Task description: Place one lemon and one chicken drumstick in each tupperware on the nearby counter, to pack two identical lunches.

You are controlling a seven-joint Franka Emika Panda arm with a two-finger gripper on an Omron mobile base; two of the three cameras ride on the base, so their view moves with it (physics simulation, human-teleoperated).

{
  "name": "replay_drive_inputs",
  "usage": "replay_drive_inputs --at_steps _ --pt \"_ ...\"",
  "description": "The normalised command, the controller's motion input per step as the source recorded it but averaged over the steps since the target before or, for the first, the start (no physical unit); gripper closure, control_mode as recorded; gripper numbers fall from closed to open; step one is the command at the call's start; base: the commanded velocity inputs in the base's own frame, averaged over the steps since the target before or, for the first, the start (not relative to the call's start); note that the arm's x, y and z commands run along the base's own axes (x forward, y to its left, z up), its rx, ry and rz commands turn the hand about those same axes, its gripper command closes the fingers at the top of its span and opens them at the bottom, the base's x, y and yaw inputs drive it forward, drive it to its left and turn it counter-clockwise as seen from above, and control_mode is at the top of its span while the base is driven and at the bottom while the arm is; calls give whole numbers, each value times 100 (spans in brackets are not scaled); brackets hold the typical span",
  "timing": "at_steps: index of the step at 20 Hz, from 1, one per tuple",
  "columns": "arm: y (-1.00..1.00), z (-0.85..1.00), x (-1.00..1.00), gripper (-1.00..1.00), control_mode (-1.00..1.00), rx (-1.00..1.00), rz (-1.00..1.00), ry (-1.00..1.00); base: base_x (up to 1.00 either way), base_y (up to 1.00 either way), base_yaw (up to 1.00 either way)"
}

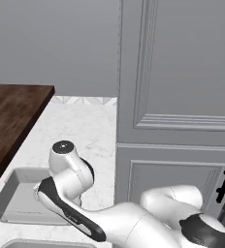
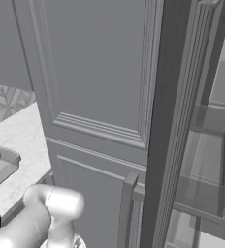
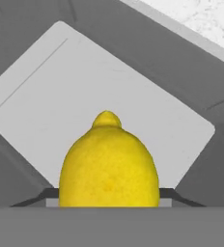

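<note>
Tool (image 3: 109, 205) clamped on lemon (image 3: 109, 164), nub forward, above tupperware (image 3: 133, 62) floor.

The white arm (image 1: 134, 218) rises from the lower right of the left base view, bends at a dark elbow joint and reaches to the left and downward. Its wrist (image 1: 68, 167) is folded down and the hand points below. In the hand view the gripper (image 3: 109, 193) is closed on a lemon (image 3: 109, 166), which sits between the two dark finger tips (image 3: 169, 194)
</note>
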Motion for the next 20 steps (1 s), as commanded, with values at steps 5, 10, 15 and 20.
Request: replay_drive_inputs --at_steps 5,10,15,20 --pt "28 -11 75 100 -100 -1 -4 1 0 0 0" --pt "23 -32 26 100 -100 -1 0 1 0 0 0" --pt "27 -29 3 -100 -100 -2 0 0 0 0 0" --pt "0 0 0 -100 -100 0 0 0 0 0 0"
